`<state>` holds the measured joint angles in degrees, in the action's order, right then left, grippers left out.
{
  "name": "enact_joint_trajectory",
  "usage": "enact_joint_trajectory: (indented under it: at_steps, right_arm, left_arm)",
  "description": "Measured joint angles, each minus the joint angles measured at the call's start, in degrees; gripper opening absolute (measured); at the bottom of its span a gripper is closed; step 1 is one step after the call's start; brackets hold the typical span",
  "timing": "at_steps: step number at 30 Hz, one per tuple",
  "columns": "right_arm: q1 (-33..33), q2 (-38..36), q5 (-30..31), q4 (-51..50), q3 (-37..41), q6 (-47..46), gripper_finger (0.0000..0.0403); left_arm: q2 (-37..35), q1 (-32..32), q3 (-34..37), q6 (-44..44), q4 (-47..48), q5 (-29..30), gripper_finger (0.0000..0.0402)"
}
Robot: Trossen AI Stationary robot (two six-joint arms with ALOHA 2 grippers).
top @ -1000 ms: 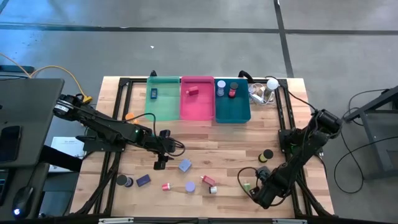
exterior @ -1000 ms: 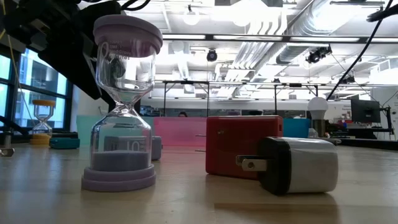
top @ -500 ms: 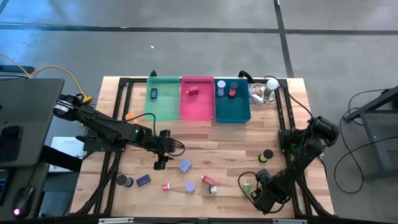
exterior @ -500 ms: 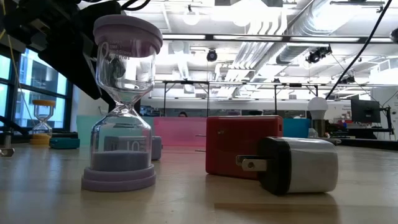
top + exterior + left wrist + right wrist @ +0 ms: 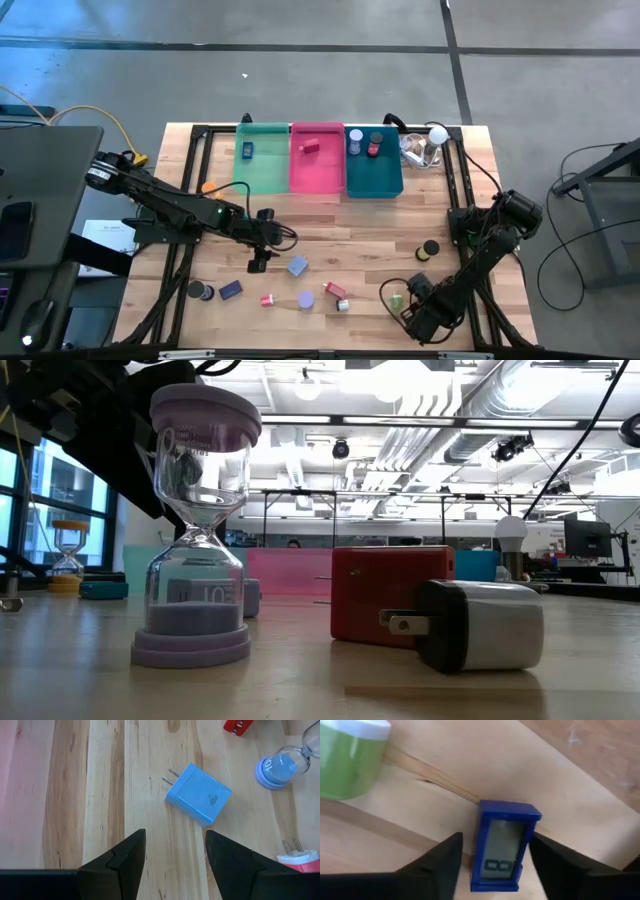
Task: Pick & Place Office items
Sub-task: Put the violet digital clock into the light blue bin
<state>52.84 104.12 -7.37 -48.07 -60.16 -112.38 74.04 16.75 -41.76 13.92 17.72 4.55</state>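
The right hand (image 5: 492, 860) sat low at the lower right of the desk (image 5: 360, 225) in the high view, its fingers spread on either side of a small blue timer (image 5: 503, 845), near a green charger (image 5: 347, 757). The left hand (image 5: 175, 862) hovered, spread and empty, above a blue charger (image 5: 198, 794) at centre-left.

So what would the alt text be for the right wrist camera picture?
A small blue digital timer lies on the wooden table between the right gripper's two dark fingers, which sit close on either side of it. A green white-ended charger sits nearby.
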Motion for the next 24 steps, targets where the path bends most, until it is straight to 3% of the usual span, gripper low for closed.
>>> enact_joint_trajectory:
  at_steps: [5, 17, 24]
  right_arm:
    - [-0.02, 0.04, -0.1, -0.14, 0.04, 1.86, 0.012]
    - [-0.37, -1.13, 0.02, -0.75, 0.25, 2.93, 0.0119]
    - [-0.37, -3.23, 3.45, -4.18, -2.24, 3.15, 0.0119]
  left_arm:
    - [0.0, 0.0, 0.0, 0.08, 0.0, 0.01, 0.02]
    - [0.0, 0.0, 0.0, 0.23, 0.02, -0.01, 0.02]
    - [0.0, 0.0, 0.0, 0.23, 0.0, 0.01, 0.02]
